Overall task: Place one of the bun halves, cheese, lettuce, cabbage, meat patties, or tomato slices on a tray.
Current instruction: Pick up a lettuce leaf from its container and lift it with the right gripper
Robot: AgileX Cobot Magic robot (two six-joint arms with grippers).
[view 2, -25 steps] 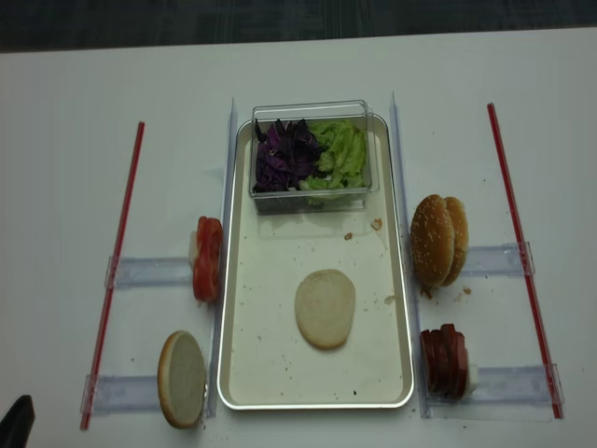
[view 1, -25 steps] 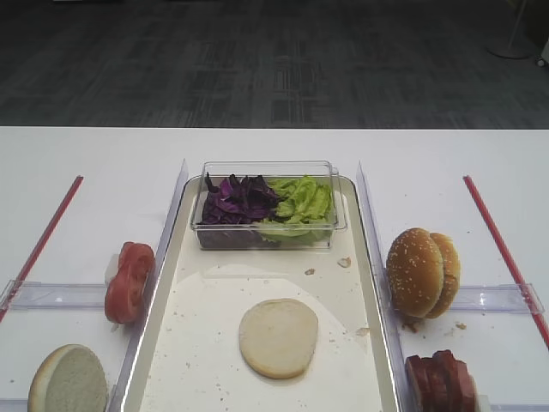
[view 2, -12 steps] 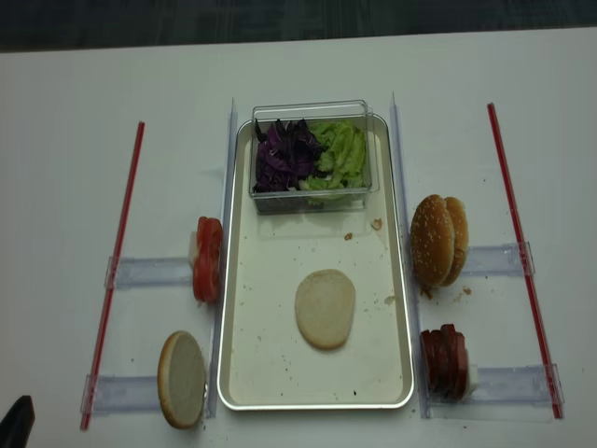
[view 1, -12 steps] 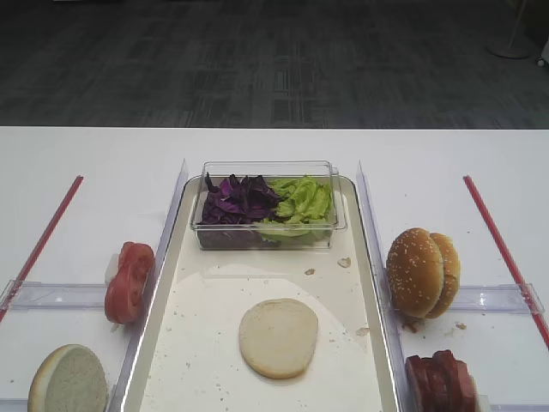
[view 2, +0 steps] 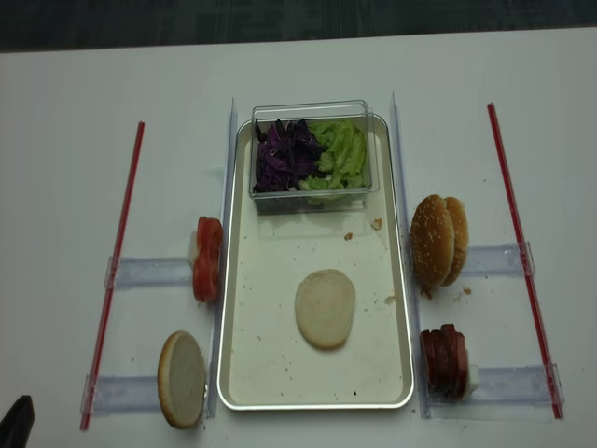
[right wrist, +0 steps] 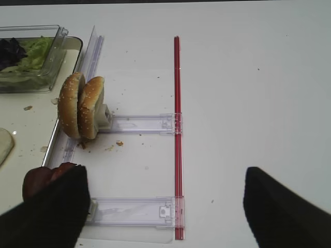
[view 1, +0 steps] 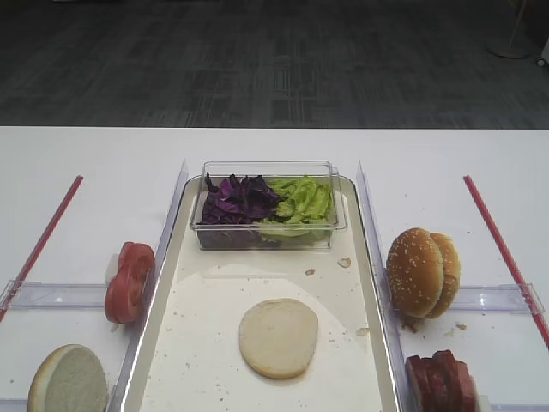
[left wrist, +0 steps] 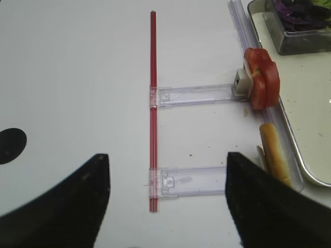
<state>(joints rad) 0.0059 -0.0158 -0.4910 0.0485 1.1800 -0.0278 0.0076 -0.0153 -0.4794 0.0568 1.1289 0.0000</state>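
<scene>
A flat pale bun half (view 1: 278,337) (view 2: 325,308) lies on the tray (view 2: 317,404). Sesame bun halves (view 1: 420,272) (right wrist: 80,106) stand on edge right of the tray, with meat patties (view 1: 439,382) (right wrist: 44,178) nearer. On the tray's left are tomato slices (view 1: 129,281) (left wrist: 262,85) and another bun half (view 1: 69,380) (left wrist: 273,152). Cabbage (view 1: 236,199) and lettuce (view 1: 300,202) fill a clear tub. Cheese is out of view. My left gripper (left wrist: 166,170) and right gripper (right wrist: 164,173) hover open and empty over the table, each outside the tray.
The clear tub (view 2: 312,112) sits at the tray's far end. Red strips (view 2: 117,271) (view 2: 522,252) and clear plastic rails (right wrist: 139,124) (left wrist: 194,95) lie on the white table on both sides. A dark tip (view 2: 14,425) shows at the near left corner.
</scene>
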